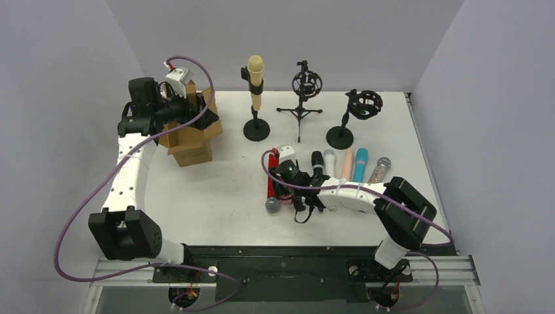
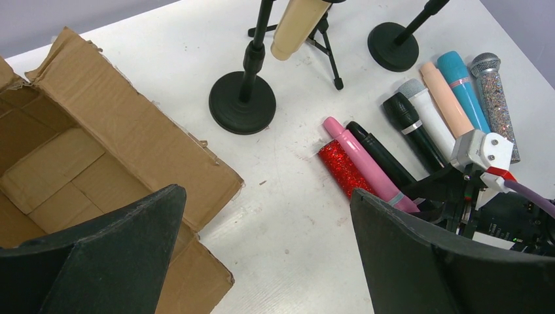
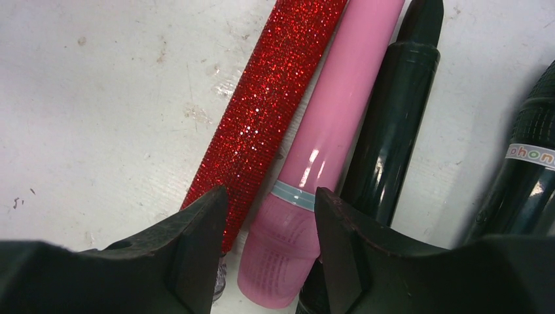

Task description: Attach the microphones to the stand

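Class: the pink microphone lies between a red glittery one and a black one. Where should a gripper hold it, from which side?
Probably grip the smooth pink plastic microphone across its straight handle by the pale band, coming down from above. It lies flat, hemmed by the red glittery microphone and glossy black microphone, blocking sideways approaches.

Bright, even light falls from overhead onto the white table [image 1: 222, 196]. Shadows are faint and short, pooling softly beside the round stand base [image 2: 242, 103]. Close up, white glare streaks the pink microphone [image 3: 340, 111], and the red glitter microphone [image 3: 275, 98] sparkles. The fingers [image 2: 111, 261] of the left gripper [image 2: 265, 191] are near-black with slightly soft edges.
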